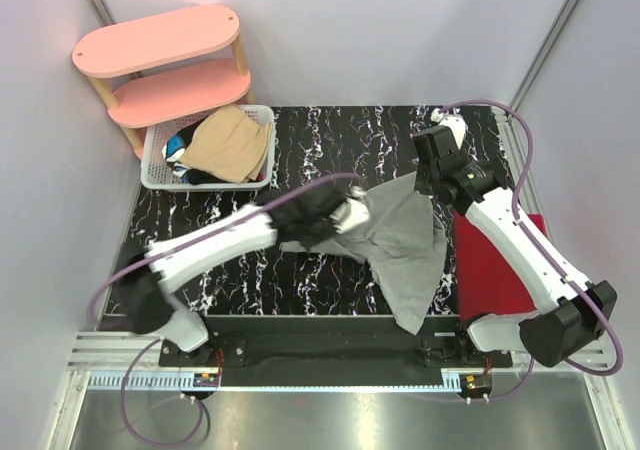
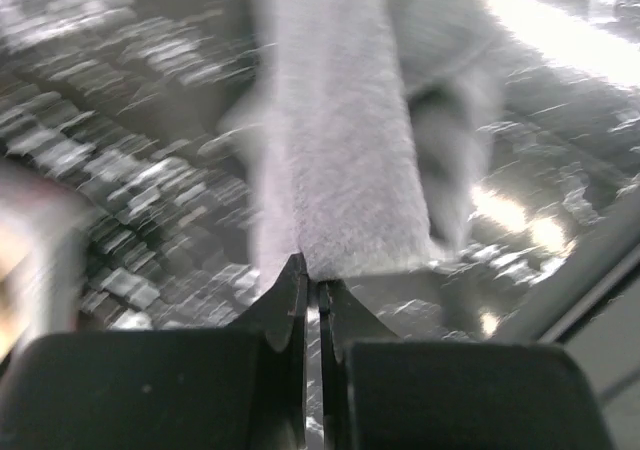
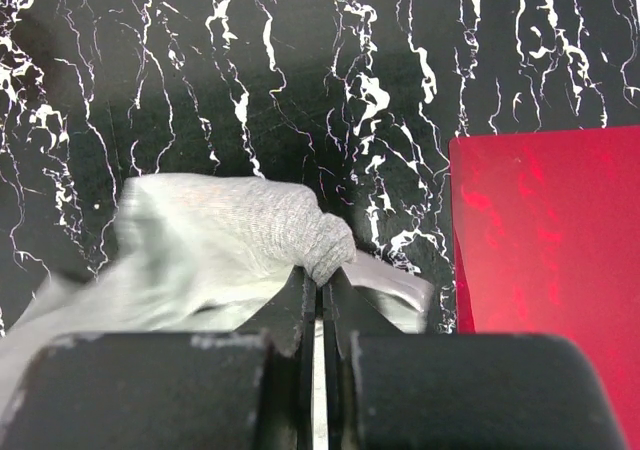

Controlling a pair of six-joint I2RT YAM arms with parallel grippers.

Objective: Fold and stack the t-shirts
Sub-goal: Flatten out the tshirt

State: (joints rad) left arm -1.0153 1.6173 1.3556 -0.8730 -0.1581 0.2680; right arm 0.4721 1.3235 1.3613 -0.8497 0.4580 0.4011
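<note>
**Top external view.** The left arm (image 1: 210, 245) reaches rightward across the black marbled tabletop (image 1: 330, 145). Its jaws sit at the upper left edge of the light grey t-shirt (image 1: 405, 245) and are closed on the cloth. The right arm (image 1: 520, 240) bends in from the right, and its jaws are at the shirt's upper right corner. From this height I cannot tell how far they are closed.

The shirt spreads between the two arms, right of the tabletop's centre. Its lower part narrows to a point at the near edge. The cloth is held up above the surface.

A red mat (image 1: 495, 265) lies just right of the shirt, partly covered by the right arm. At the far left, a white basket (image 1: 158, 160) holds a tan t-shirt (image 1: 232, 140) on top of darker garments that are mostly hidden. The basket stands before a pink shelf (image 1: 160, 40).

**Left wrist view.** The jaws are pressed together, pinching the end of a flat band of the grey t-shirt (image 2: 340, 150). The band runs straight away from the tips. Everything beyond them is blurred, and the tabletop (image 2: 120, 170) shows only as streaks.

**Right wrist view.** The jaws are closed, with a rounded fold of the grey t-shirt (image 3: 250, 235) clamped at their tips. The rest of the cloth bunches to the left, and the frame's lower edge cuts it off. The red mat (image 3: 550, 270) lies to the right on the tabletop (image 3: 300, 70).
</note>
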